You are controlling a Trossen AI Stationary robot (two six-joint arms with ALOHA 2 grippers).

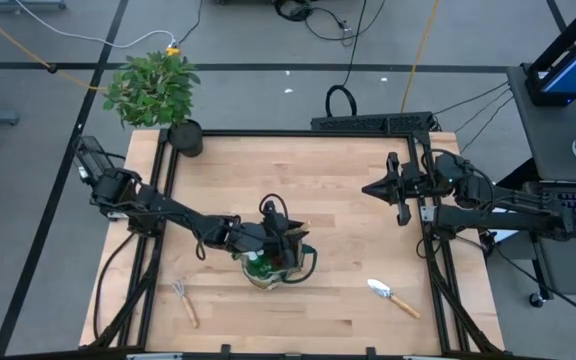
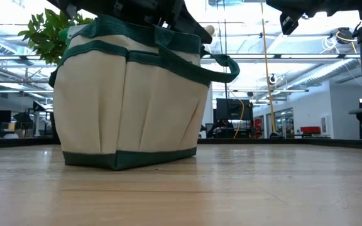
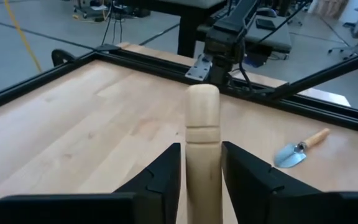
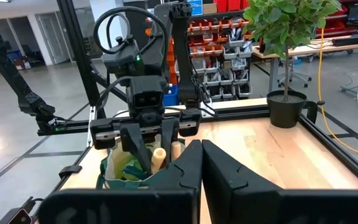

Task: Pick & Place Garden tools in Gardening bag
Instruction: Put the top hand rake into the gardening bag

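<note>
High view: the left gripper (image 1: 280, 240) sits over the gardening bag (image 1: 278, 268) and hides most of its contents. Two tools lie loose: a rake (image 1: 185, 301) at the bag's 8 o'clock, a trowel (image 1: 392, 297) at 4 o'clock. The potted plant (image 1: 158, 95) is at 11 o'clock; the right gripper (image 1: 383, 187) waits at 2 o'clock.
Low view: the bag's top is crowded by dark arm parts.
Left wrist view: the fingers (image 3: 163, 174) stand open around one wooden handle (image 3: 202, 149); its lower end is cut off.
Right wrist view: the fingers (image 4: 188, 165) are pressed together, empty.

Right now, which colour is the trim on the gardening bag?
Dark green, on the beige gardening bag; the low view shows it best.
</note>
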